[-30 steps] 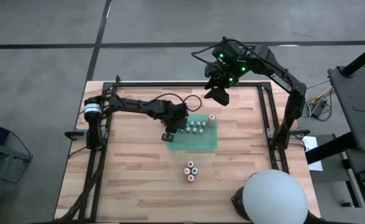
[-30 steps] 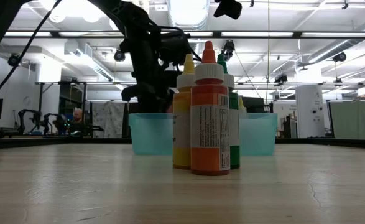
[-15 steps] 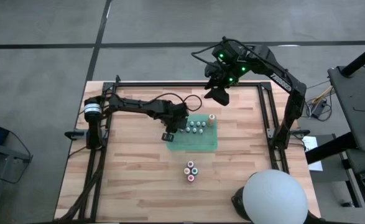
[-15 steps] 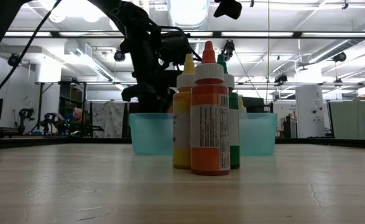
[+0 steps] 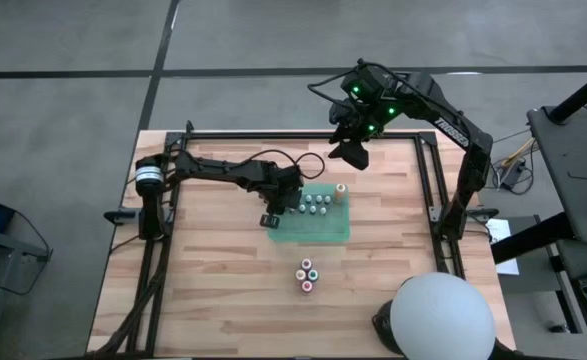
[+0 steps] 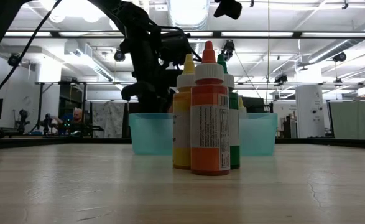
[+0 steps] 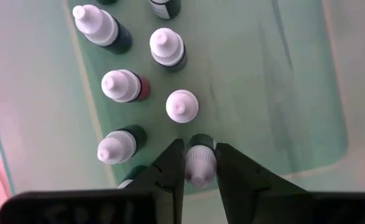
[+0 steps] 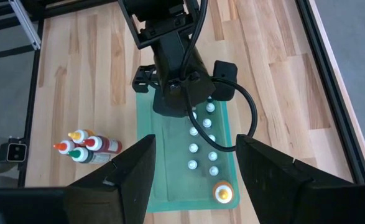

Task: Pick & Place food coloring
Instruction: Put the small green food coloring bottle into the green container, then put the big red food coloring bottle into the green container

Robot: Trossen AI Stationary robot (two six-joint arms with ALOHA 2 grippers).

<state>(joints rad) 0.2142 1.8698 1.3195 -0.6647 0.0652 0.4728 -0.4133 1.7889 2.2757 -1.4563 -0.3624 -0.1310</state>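
Left end effector (image 7: 199,167) grasps a tiny white-capped dark food coloring bottle (image 7: 199,163) over the translucent green tray (image 7: 281,93). Right end effector (image 5: 351,152) hangs released above the wooden table's (image 5: 223,290) far edge.

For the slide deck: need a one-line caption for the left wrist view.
Left claw closed on a white-capped food coloring bottle in the green tray, eight more bottles standing nearby.

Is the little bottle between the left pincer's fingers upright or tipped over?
Upright. In the left wrist view the small bottle shows its white cap end-on between the left pincer fingers, standing on the green tray like its neighbours.
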